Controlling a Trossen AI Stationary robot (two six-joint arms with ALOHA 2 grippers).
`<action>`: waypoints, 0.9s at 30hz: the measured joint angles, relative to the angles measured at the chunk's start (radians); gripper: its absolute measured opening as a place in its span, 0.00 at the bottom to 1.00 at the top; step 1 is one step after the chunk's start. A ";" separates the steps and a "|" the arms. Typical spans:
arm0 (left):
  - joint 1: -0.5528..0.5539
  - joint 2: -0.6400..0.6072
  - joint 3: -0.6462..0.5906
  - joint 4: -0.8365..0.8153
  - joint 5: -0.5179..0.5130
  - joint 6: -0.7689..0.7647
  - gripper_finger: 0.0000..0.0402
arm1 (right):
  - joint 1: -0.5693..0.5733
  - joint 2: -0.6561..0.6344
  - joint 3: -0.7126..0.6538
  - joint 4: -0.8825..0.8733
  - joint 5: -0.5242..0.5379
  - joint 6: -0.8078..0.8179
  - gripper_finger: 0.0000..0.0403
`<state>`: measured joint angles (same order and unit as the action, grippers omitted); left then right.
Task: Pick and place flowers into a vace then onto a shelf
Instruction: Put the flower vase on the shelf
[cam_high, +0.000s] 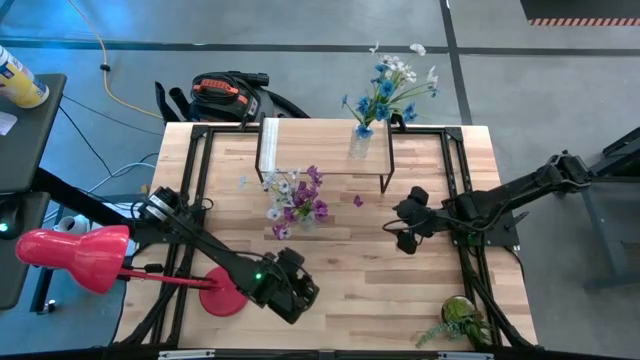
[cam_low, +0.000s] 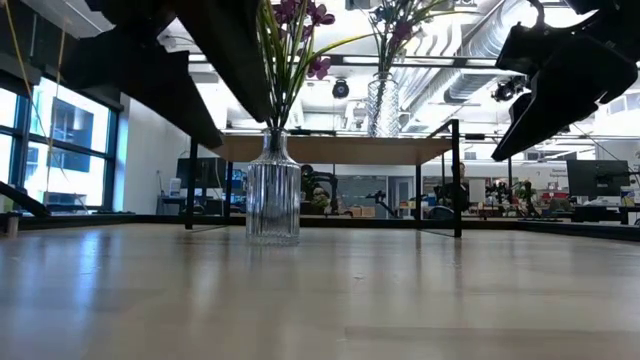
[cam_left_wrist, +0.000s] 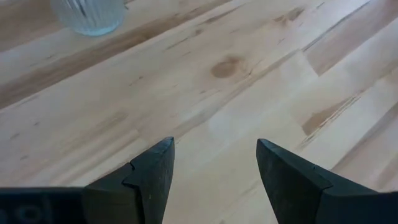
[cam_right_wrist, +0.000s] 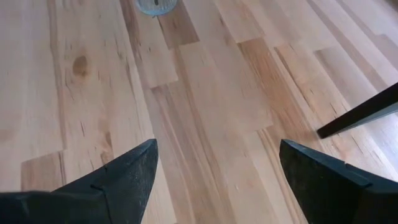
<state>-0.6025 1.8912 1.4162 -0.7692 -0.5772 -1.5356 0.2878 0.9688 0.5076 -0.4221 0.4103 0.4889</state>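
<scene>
Fig.: Two ribbed glass vases w/ flowers. Vase A (cam_high: 360, 143) stands on the shelf (cam_high: 325, 145) at far centre of tabletop (cam_high: 350, 290), holding blue/white flowers (cam_high: 388, 88). Vase B (cam_low: 273, 200) stands on the tabletop just near-side of the shelf, holding purple/white flowers (cam_high: 297, 203); one loose purple blossom (cam_high: 358, 201) lies to its right. Left tool (cam_high: 298, 290): near centre-left, above bare wood, fingers (cam_left_wrist: 152, 177) apart, nothing held. Right tool (cam_high: 405, 222): right of vase B, well apart from it, fingers (cam_right_wrist: 124, 177) spread wide, empty. Also: red lamp (cam_high: 75, 255) near left; potted plant (cam_high: 462, 315) near right corner.
</scene>
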 joint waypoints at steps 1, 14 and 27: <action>0.000 0.000 0.000 0.001 0.005 -0.002 0.65 | 0.000 0.000 0.000 0.000 0.000 0.000 0.81; -0.023 0.000 0.000 -0.003 -0.011 0.019 0.65 | 0.000 0.000 0.000 0.000 -0.001 0.000 0.81; 0.078 -0.001 0.000 -0.116 -0.383 0.334 0.65 | 0.000 0.000 0.002 0.002 -0.064 0.001 0.81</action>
<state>-0.5246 1.8900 1.4162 -0.8849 -0.9600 -1.2021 0.2874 0.9688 0.5091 -0.4204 0.3458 0.4894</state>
